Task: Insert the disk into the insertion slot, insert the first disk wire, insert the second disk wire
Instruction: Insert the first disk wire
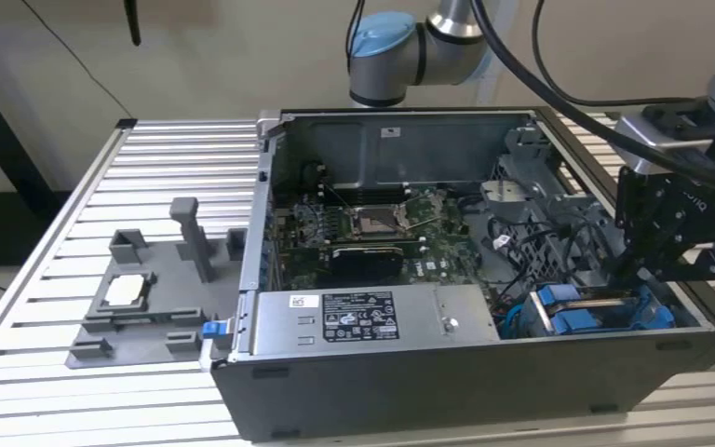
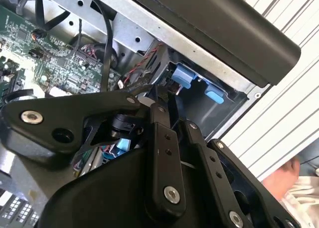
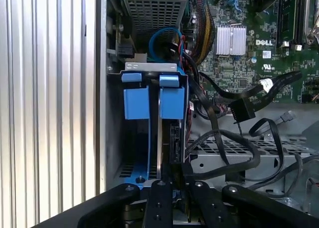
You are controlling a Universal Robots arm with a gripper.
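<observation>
One open computer case [image 1: 457, 382] sits on the ribbed table [image 1: 171, 149]. The insertion slot [image 1: 606, 317] is in the case's near corner, at the exterior view's right. The disk [image 3: 172, 103] stands on its edge inside that slot. My gripper [image 3: 173, 172] has its fingers pinched nearly closed on the plug of a disk wire.

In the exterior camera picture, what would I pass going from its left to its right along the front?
Grey plastic fixture → silver labelled box → insertion slot with blue fittings.
</observation>
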